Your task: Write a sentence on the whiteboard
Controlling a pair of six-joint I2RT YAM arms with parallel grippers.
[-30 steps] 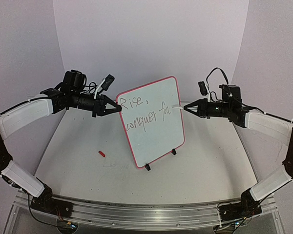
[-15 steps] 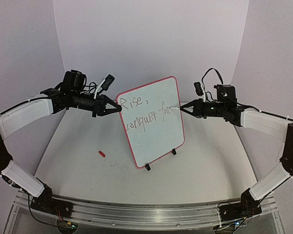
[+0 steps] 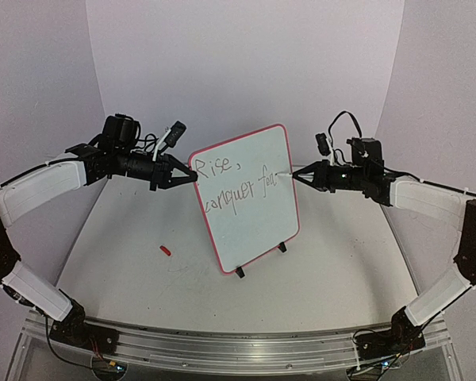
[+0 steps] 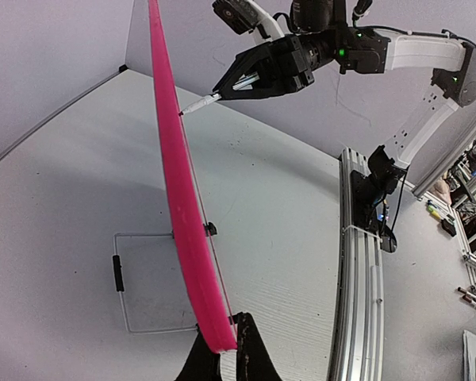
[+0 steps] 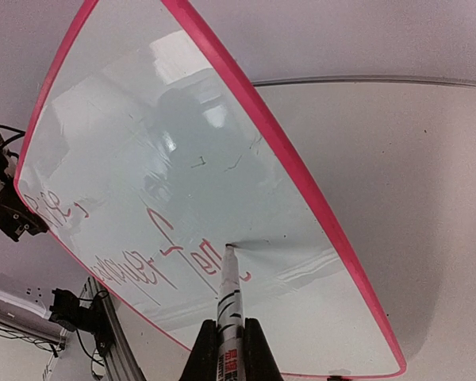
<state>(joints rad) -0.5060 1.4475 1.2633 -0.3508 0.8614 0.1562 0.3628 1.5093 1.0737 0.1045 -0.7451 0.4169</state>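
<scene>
The whiteboard (image 3: 254, 226) stands tilted on its black feet at mid table, its red rim (image 4: 178, 198) edge-on in the left wrist view. My left gripper (image 3: 192, 176) is shut on the board's left edge, its fingertips (image 4: 250, 349) pinching the rim. My right gripper (image 3: 297, 175) is shut on a white marker (image 5: 228, 294). The marker's tip touches the board face (image 5: 143, 119) at the end of the second line. The sentence (image 3: 236, 187) reads "Rise," over "conquer fea"; the lettering (image 5: 174, 254) lies left of the tip.
A small red cap (image 3: 166, 250) lies on the table left of the board. A thin wire frame (image 4: 143, 278) lies flat behind the board. The aluminium rail (image 3: 222, 345) with both arm bases runs along the near edge. Walls close the back and sides.
My right arm has pushed slightly left toward the board, the marker tip staying at the end of the second line. The left gripper and the board have not moved.
</scene>
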